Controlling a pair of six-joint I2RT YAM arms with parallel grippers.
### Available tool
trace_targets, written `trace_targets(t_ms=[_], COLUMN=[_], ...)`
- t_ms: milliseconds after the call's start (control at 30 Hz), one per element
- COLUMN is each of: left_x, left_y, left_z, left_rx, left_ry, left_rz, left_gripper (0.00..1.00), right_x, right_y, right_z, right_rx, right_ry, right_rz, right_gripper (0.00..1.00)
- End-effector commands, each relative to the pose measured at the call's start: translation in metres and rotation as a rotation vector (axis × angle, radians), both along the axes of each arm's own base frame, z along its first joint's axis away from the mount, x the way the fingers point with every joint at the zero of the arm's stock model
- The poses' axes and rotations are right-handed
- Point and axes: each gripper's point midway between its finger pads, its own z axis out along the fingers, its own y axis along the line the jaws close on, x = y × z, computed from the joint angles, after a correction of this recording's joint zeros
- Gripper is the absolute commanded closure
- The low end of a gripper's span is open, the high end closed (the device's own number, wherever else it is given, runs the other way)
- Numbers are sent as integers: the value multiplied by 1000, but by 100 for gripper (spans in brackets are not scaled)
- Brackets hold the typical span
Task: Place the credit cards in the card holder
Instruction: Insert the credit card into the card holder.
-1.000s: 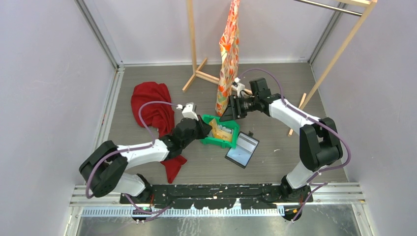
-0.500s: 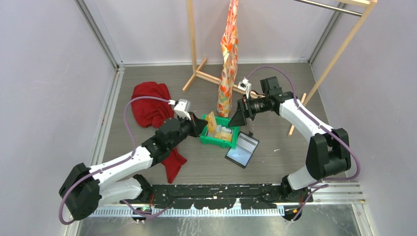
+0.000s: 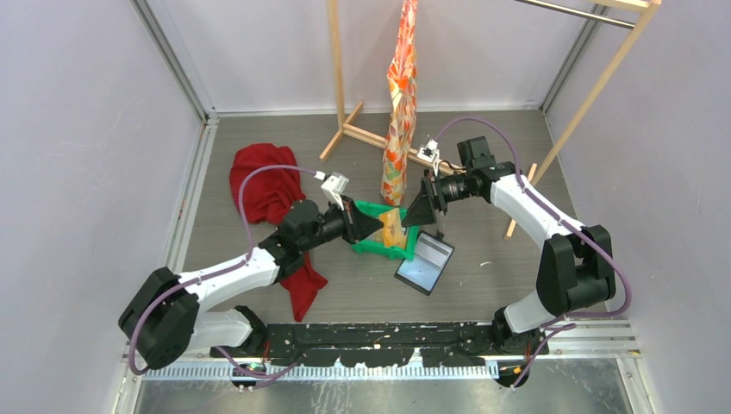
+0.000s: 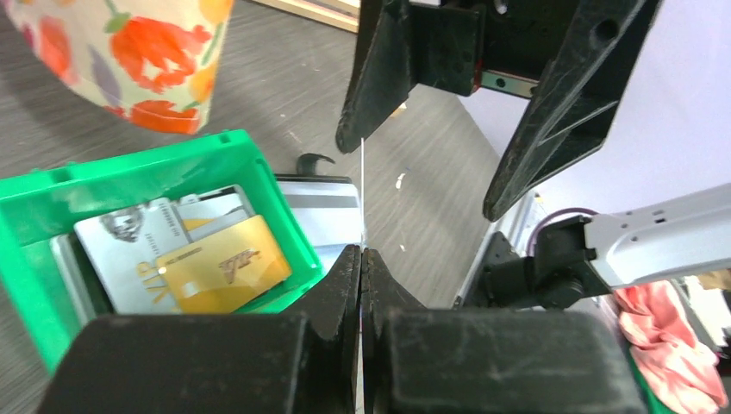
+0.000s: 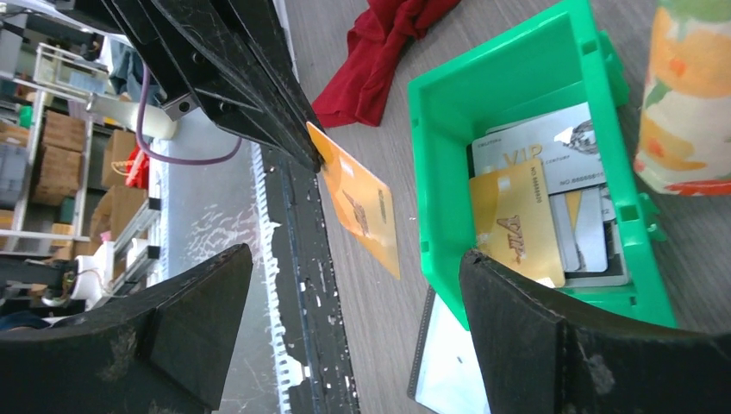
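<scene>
My left gripper (image 3: 372, 226) is shut on an orange-yellow credit card (image 3: 392, 226), held in the air over the green tray (image 3: 369, 210). The left wrist view shows that card (image 4: 362, 194) edge-on as a thin line rising from my left gripper (image 4: 362, 254). My right gripper (image 3: 422, 207) stands wide open, facing the card (image 5: 362, 207), its fingers on either side and not touching it. A gold card (image 5: 513, 224) and a whitish VIP card (image 5: 543, 147) lie in the tray (image 5: 483, 86). The card holder (image 3: 425, 263) lies open beside the tray, pale lining up.
A red cloth (image 3: 267, 185) lies at the left, partly under my left arm. A flowered cloth (image 3: 401, 103) hangs from a wooden rack (image 3: 340, 86) just behind the tray. The rack's other end stands near the right wall.
My left gripper has lifted the orange-yellow card out of the tray and swung it right. My right gripper has opened wide and drawn back to face the card.
</scene>
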Motion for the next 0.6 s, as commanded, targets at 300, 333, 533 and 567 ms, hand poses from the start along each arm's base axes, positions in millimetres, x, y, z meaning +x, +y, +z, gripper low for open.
trace_targets(t_ms=[300, 333, 533, 567], left_x=[-4, -4, -1, -3], left_y=[-29, -29, -25, -24], left_z=[58, 58, 57, 55], left_rx=[-258, -264, -314, -325], left_ry=[-44, -44, -5, 14], left_rz=[-130, -131, -103, -105], left_gripper=[100, 100, 93, 82], right_x=[-19, -20, -30, -31], right_y=[14, 14, 16, 15], right_z=[6, 8, 25, 27], right_rx=[49, 57, 116, 125], right_ry=[62, 65, 58, 58], right_rz=[39, 46, 85, 89], right_gripper=[38, 47, 98, 99])
